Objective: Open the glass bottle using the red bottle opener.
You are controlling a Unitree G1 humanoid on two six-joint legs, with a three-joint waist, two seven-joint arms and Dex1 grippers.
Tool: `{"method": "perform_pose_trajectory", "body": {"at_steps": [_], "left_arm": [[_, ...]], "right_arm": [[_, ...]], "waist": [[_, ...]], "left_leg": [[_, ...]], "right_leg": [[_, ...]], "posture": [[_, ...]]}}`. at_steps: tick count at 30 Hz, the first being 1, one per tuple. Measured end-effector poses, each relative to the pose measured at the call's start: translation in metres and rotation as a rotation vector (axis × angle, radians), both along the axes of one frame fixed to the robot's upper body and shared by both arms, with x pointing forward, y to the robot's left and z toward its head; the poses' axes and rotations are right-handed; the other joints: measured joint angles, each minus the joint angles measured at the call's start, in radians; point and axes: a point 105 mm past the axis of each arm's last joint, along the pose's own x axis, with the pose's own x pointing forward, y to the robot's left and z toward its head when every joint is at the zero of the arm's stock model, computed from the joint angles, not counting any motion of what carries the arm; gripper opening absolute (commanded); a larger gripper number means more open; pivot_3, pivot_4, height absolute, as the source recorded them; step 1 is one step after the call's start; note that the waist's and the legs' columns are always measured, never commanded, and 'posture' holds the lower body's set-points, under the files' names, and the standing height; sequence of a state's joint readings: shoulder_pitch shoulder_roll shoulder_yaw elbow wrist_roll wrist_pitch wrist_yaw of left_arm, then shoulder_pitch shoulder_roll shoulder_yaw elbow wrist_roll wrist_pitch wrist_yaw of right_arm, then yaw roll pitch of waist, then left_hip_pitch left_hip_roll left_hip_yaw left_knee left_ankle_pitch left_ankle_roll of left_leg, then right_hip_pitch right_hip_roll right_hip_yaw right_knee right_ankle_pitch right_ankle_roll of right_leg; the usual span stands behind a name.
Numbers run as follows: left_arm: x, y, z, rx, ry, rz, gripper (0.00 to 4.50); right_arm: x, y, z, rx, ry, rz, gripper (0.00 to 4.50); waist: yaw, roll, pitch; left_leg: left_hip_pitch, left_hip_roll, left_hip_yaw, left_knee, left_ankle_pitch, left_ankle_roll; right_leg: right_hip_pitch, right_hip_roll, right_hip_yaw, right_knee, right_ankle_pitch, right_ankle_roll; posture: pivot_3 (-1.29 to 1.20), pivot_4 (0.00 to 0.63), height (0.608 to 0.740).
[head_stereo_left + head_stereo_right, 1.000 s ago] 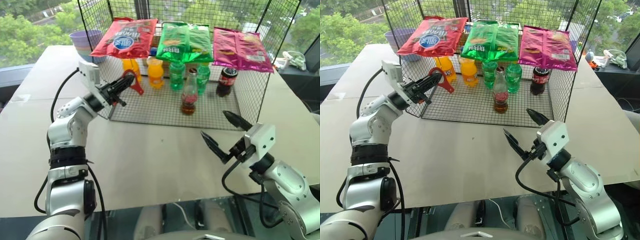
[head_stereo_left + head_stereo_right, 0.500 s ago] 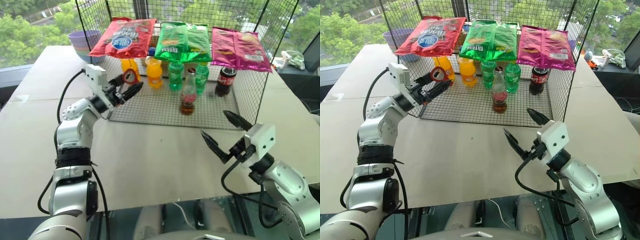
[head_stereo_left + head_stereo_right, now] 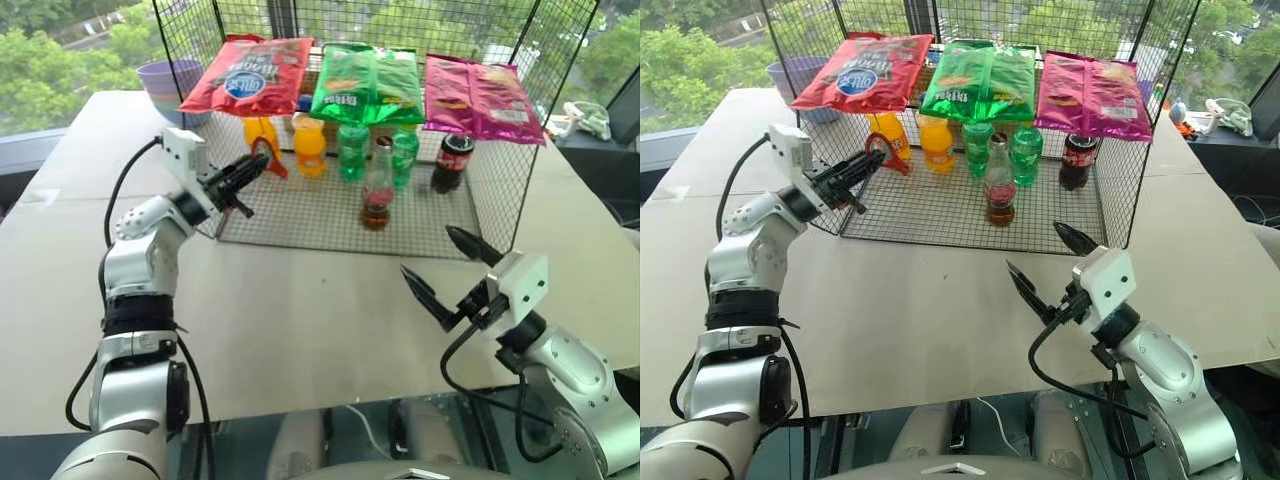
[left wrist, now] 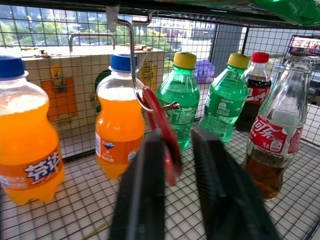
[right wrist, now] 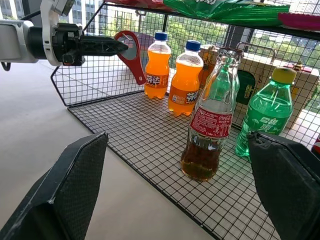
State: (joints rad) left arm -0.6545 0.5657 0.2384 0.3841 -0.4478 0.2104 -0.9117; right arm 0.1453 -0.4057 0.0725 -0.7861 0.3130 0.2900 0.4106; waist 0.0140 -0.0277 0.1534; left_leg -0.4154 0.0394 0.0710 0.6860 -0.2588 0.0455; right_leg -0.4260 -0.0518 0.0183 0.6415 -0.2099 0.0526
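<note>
The red bottle opener [image 3: 271, 156] hangs by its ring head from a wire hook [image 4: 134, 75] at the left front of the wire rack. My left gripper [image 3: 257, 166] reaches in level from the left and is shut on the red bottle opener [image 4: 163, 131], which sits edge-on between the two fingers. The glass bottle [image 3: 378, 190] stands upright on the rack floor to the right of the opener, uncapped, with dark drink low inside and a red label [image 5: 211, 123]. Near the table's front, my right gripper [image 3: 425, 250] is open wide and empty, pointing toward the bottle.
The wire rack [image 3: 330, 225] also holds two orange soda bottles [image 3: 310, 146], two green bottles [image 3: 353, 150] and a dark cola bottle [image 3: 454, 162]. Chip bags [image 3: 366, 85] lie on its top shelf. Stacked purple bowls [image 3: 170, 80] stand at the back left.
Half a second ago my left gripper stood open beside the hanging opener; now it has shut on it again. The right arm has not moved.
</note>
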Motion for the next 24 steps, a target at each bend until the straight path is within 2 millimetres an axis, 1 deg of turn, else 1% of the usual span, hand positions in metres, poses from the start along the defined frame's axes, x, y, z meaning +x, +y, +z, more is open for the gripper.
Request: {"method": "perform_pose_trajectory", "body": {"at_steps": [24], "left_arm": [[-0.0063, -0.001, 0.0049, 0.005, 0.018, -0.08, 0.07]], "right_arm": [[0.0002, -0.0007, 0.0002, -0.015, -0.015, -0.012, 4.5]], "waist": [[0.002, 0.0, 0.0]], "left_leg": [[0.0, 0.0, 0.0, 0.0, 0.0, 0.0]], "right_leg": [[0.0, 0.0, 0.0, 0.0, 0.0, 0.0]], "posture": [[0.0, 0.15, 0.74]]}}
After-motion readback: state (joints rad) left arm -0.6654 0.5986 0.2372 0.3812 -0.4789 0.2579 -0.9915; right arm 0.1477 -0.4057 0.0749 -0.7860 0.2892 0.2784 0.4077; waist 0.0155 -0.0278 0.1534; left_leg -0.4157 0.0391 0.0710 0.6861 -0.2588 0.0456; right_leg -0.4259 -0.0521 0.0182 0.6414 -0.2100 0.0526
